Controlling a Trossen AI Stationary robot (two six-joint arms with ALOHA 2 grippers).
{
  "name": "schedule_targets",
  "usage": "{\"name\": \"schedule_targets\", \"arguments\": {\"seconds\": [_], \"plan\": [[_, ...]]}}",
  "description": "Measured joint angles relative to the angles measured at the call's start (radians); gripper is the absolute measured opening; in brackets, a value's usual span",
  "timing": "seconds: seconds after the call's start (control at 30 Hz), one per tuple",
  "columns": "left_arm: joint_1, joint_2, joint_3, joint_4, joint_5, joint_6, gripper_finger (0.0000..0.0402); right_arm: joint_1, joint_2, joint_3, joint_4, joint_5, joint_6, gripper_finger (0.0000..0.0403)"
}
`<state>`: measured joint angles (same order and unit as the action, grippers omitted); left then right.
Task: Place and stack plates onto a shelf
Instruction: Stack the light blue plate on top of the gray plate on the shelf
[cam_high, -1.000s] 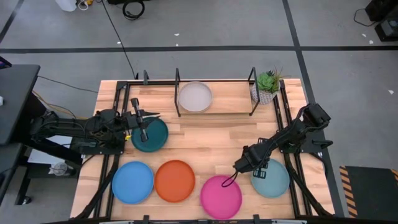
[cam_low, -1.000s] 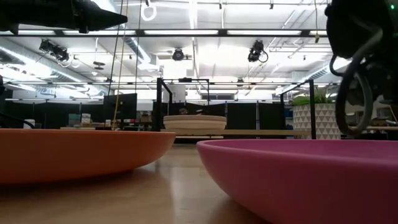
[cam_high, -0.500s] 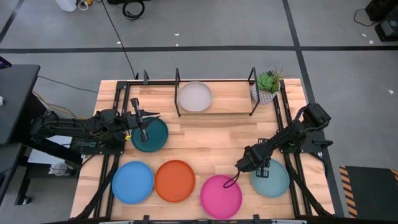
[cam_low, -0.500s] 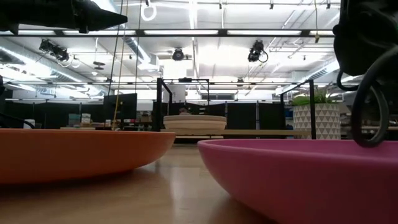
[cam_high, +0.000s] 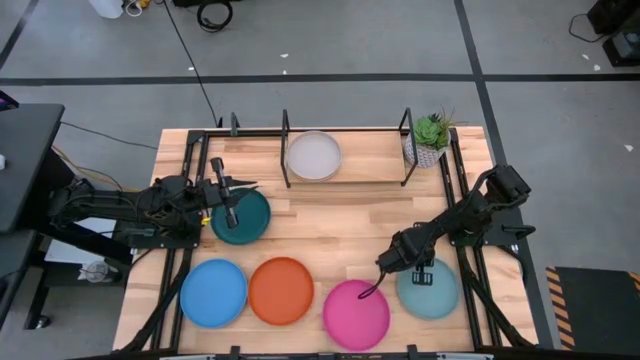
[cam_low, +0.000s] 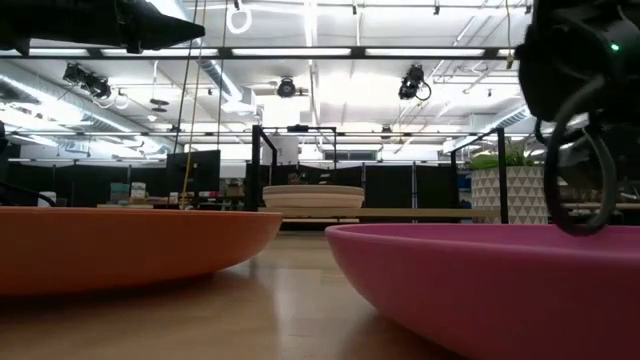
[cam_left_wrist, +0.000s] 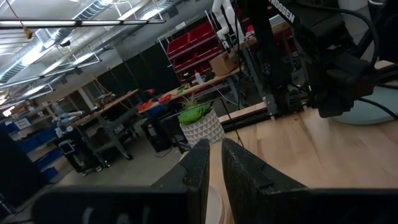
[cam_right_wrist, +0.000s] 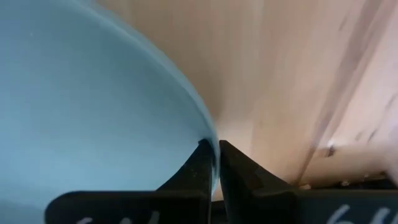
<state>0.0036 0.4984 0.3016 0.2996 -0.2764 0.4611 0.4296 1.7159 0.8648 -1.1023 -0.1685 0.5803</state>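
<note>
High view: pale wooden plank bench (cam_high: 330, 225) with black rails down both sides. Low black rod shelf (cam_high: 345, 178) along far edge, holding pale grey round shallow plate (cam_high: 313, 156) near left divider; rest of shelf floor bare wood. Small green potted plant in white patterned pot (cam_high: 430, 139) just beside shelf's right post. Dark teal round plate (cam_high: 245, 220) left of centre, under left tool (cam_high: 234, 219). Near edge row: blue round plate (cam_high: 213, 293), orange round plate (cam_high: 281, 291), pink round plate (cam_high: 356, 311), light teal round plate (cam_high: 428, 288); pink and light teal nearly touching, wide bare wood between row and shelf. Right tool (cam_high: 407, 262) at light teal plate's far left rim.

Low view: smooth matte orange rim (cam_low: 130, 245) and pink rim (cam_low: 480, 285) fill foreground, narrow wood gap between. Grey plate (cam_low: 313, 196) seen edge-on on shelf; plant pot (cam_low: 508, 194) right. Blue and both teal plates hidden here.

Left wrist view: left tool (cam_left_wrist: 211, 163) fingers pressed nearly together, nothing between; plant (cam_left_wrist: 200, 122) and right arm beyond.

Right wrist view: right tool (cam_right_wrist: 212, 163) pinching thin rim of light teal plate (cam_right_wrist: 87, 106), one finger inside, one outside; wood grain beside.
</note>
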Motion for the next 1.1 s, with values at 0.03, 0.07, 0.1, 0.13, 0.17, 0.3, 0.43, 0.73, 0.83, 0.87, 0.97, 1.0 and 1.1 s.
{"name": "schedule_targets", "arguments": {"seconds": [0.03,0.07,0.1,0.13,0.17,0.3,0.43,0.73,0.83,0.87,0.97,1.0,1.1], "plan": [[0.000,0.000,0.000,-0.001,0.000,-0.003,0.0050,-0.002,0.000,0.010,-0.005,0.009,-0.010,0.0024],[0.000,0.000,0.000,-0.003,0.000,-0.005,0.0050,-0.005,0.000,0.020,-0.010,0.018,-0.021,0.0024],[0.000,0.000,0.000,-0.006,0.000,-0.006,0.0050,-0.008,0.000,0.029,-0.012,0.025,-0.032,0.0023],[0.000,0.000,0.000,-0.007,0.000,-0.008,0.0050,-0.011,0.000,0.036,-0.014,0.032,-0.040,0.0023],[0.000,0.000,0.000,-0.006,0.000,-0.010,0.0050,-0.015,0.000,0.042,-0.016,0.035,-0.048,0.0023],[0.000,0.000,0.000,-0.006,0.000,-0.031,0.0050,-0.032,0.000,0.053,-0.036,0.038,-0.073,0.0023],[0.000,0.000,0.000,-0.006,0.000,-0.033,0.0050,-0.047,0.000,0.055,-0.094,0.040,-0.089,0.0023],[0.000,0.000,0.000,-0.005,0.000,-0.052,0.0050,-0.079,-0.033,0.055,-0.117,0.039,-0.120,0.0022],[0.000,0.000,0.000,-0.005,0.000,-0.053,0.0050,-0.097,-0.081,0.055,-0.117,0.046,-0.111,0.0022],[0.000,0.000,0.000,-0.005,0.000,-0.053,0.0050,-0.105,-0.100,0.055,-0.117,0.055,-0.106,0.0022],[0.000,0.000,0.000,-0.004,0.000,-0.053,0.0050,-0.131,-0.155,0.059,-0.118,0.091,-0.102,0.0022],[0.000,0.000,0.000,-0.004,0.000,-0.053,0.0050,-0.142,-0.173,0.067,-0.119,0.108,-0.102,0.0022],[0.000,0.000,0.000,-0.004,0.000,-0.063,0.0050,-0.187,-0.220,0.096,-0.112,0.162,-0.099,0.0022]]}}
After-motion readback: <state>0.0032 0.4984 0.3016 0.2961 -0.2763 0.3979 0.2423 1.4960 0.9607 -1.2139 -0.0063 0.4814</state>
